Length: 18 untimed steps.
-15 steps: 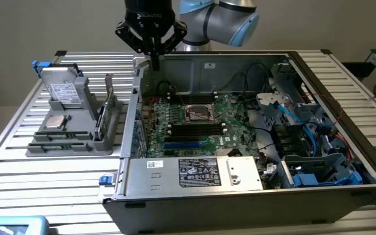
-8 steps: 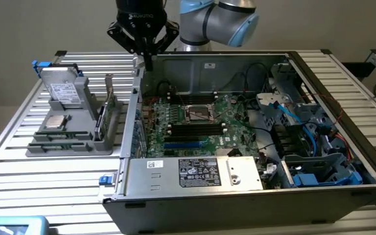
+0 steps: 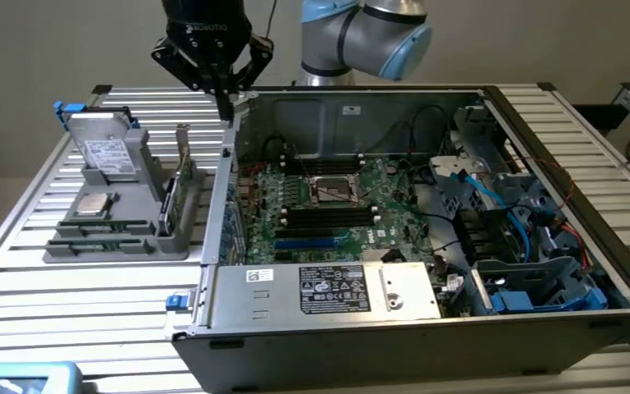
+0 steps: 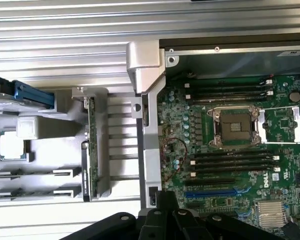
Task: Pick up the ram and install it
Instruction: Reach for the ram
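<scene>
The black two-fingered pincer (image 3: 224, 105) (image 4: 164, 205) has its fingers pressed together and pinches nothing. It hangs just above the side wall of an open black-and-silver metal computer case (image 3: 403, 349), near one of the case's far corners.

The ram (image 3: 166, 205) (image 4: 84, 170), a long, thin dark-green circuit-board stick, stands on edge in a grey plastic holder (image 3: 118, 242). It is outside the case, below the pincer and toward the exterior view's left of it, well apart from the fingertips. Between the ram and the case wall, just beside the ram, a taller green expansion card (image 3: 186, 176) with a metal bracket stands in the same holder. Farther from the pincer on that side, the holder also carries a square silver processor chip (image 3: 94, 205) and a flat silver drive (image 3: 105, 152) with blue tabs.

Holder and case both rest on a slatted aluminium table (image 3: 30, 271).

Below the pincer toward the exterior view's right, inside the case, lies a green motherboard (image 3: 397, 213). Its rows of black memory slots (image 3: 326, 217) run on either side of a square metal-framed processor socket (image 3: 335, 190).
</scene>
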{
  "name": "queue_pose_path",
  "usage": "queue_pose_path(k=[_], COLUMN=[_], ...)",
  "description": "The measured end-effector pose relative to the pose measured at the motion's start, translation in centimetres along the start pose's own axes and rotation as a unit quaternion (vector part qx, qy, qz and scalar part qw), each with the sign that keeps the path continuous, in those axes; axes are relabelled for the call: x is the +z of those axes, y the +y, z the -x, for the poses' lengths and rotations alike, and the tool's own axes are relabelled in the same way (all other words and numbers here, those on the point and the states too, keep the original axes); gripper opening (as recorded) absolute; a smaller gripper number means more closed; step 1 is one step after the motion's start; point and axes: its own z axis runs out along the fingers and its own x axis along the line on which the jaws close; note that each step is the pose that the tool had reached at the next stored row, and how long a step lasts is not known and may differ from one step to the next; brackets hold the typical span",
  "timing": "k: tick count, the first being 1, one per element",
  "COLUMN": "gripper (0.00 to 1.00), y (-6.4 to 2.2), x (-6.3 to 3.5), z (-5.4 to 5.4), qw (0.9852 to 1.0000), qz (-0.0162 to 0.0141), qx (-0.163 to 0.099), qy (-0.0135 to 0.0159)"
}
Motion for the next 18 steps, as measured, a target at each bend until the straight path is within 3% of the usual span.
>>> queue_pose_path(k=[5,14,18], gripper=[0.11,0.11,0.11], y=[-0.16,-0.43,-0.52], x=[-0.05,-0.09,0.12], z=[-2.2,-6.1,-7.3], qw=[1.0000,1.0000,0.9999], qz=[-0.0001,0.0020,0.0020], qx=[0.000,-0.001,-0.004], qy=[0.0007,0.0086,0.0097])
